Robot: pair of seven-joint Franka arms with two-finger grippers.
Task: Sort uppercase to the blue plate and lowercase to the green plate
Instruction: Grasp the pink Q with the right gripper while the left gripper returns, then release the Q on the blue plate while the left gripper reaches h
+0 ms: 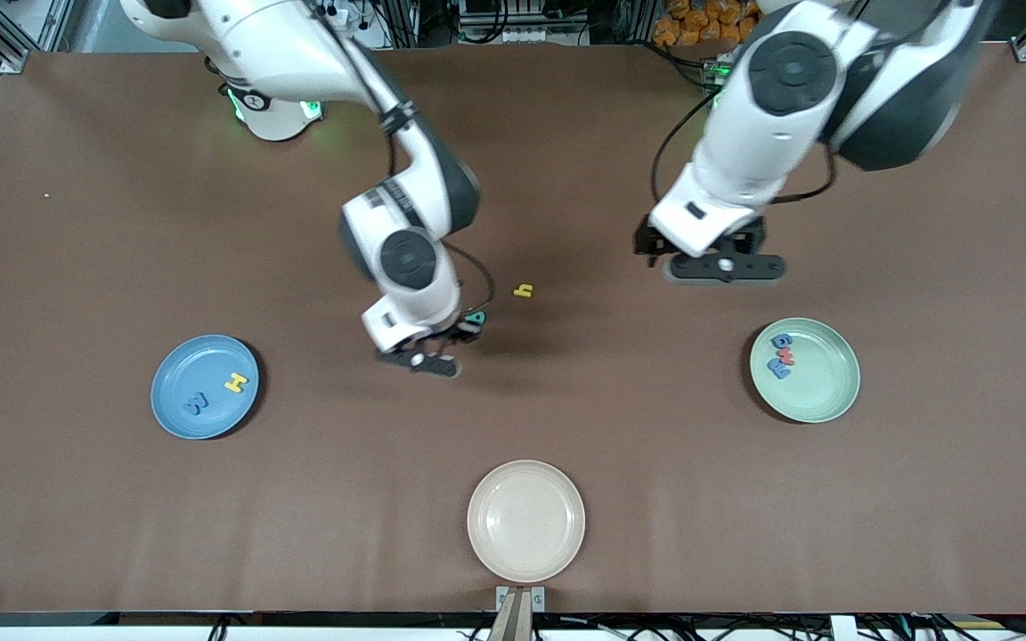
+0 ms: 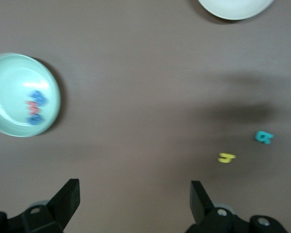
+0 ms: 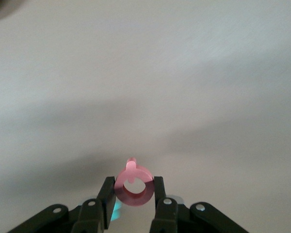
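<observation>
My right gripper (image 1: 458, 336) is shut on the red Q (image 3: 134, 186) and holds it well above the table's middle, over the teal R (image 1: 476, 317). The yellow h (image 1: 524, 290) lies beside the R, toward the left arm's end; both also show in the left wrist view, h (image 2: 226, 158) and R (image 2: 263, 137). The blue plate (image 1: 201, 356) holds the yellow H (image 1: 235, 383) and blue W (image 1: 197, 402). The green plate (image 1: 820, 383) holds the blue g, red w and blue m (image 1: 782, 354). My left gripper (image 1: 718, 265) hangs open and empty over bare table near the green plate (image 2: 9, 77).
A cream plate (image 1: 525, 521) sits at the table's edge nearest the front camera, in the middle; its rim also shows in the left wrist view (image 2: 235, 7). The brown tabletop lies bare between the plates.
</observation>
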